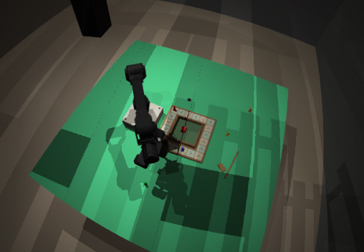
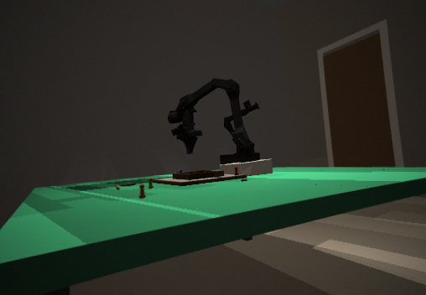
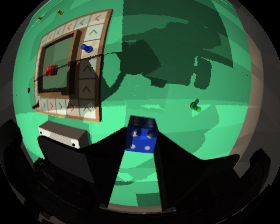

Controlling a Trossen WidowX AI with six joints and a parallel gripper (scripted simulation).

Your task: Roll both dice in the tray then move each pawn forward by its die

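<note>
We see the green table first, a broad flat slab crossed by hard-edged bands of light and shadow. Above it arches our matte black arm, all blocky joints, its foot on a squared white block.

Beside that block lies the square board, pale tiles with printed arrows inside a brown rim. In its middle is the tray, with raised brown walls and a dull green floor.

Our gripper is up off the table, its dark, tapering fingers partly apart and clamped on the blue die, a glossy cube with pale pips (four show on the face turned to the wrist camera).

The red pawn is on a corner tile; the blue pawn is on a tile along another side. The red die rests inside the tray, a small bright cube (we cannot tell its top number).

Smaller still, a green pawn lies tipped on its side, off the board.
</note>
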